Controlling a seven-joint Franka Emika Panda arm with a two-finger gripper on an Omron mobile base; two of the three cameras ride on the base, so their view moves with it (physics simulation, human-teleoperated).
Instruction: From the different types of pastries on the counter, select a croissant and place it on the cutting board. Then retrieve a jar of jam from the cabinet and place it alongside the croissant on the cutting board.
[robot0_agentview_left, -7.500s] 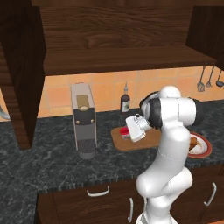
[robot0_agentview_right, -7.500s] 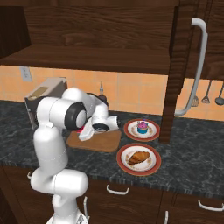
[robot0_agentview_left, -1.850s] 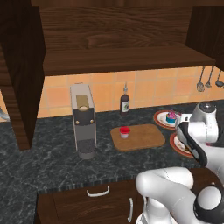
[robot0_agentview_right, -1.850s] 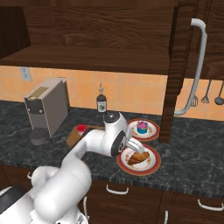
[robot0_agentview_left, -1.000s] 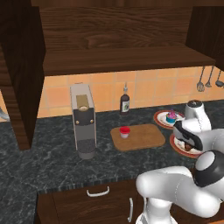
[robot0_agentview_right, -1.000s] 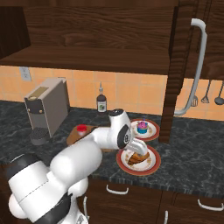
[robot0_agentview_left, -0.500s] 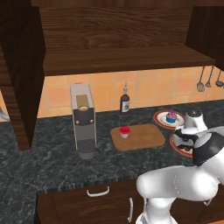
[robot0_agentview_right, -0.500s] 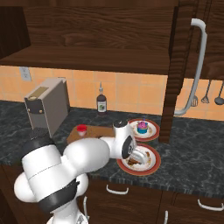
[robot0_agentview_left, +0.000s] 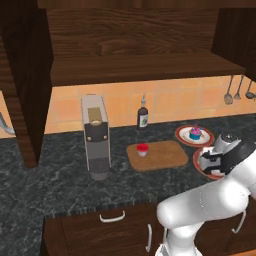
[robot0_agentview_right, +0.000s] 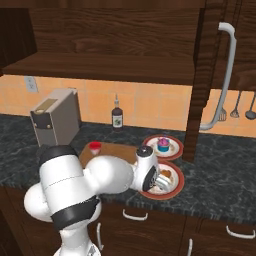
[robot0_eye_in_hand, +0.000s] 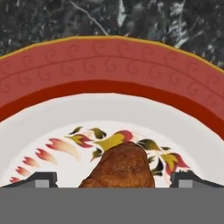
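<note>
Croissant, lumpy golden-brown pastry, lies on round white red-rimmed plate, w/ its tip directly betw. the two dark fingertips of gripper; jaws apart, astride it, not yet clamped. Light-brown wooden cutting board lies left of plate.

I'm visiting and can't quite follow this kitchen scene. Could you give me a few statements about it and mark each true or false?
1. The red jar stands on the cutting board. True.
2. The croissant lies on the cutting board. False: it lies on a red-rimmed plate.
3. The tool has a finger on each side of the croissant. True.
4. The cupcake sits beside the coffee machine. False: it sits on another plate.
</note>
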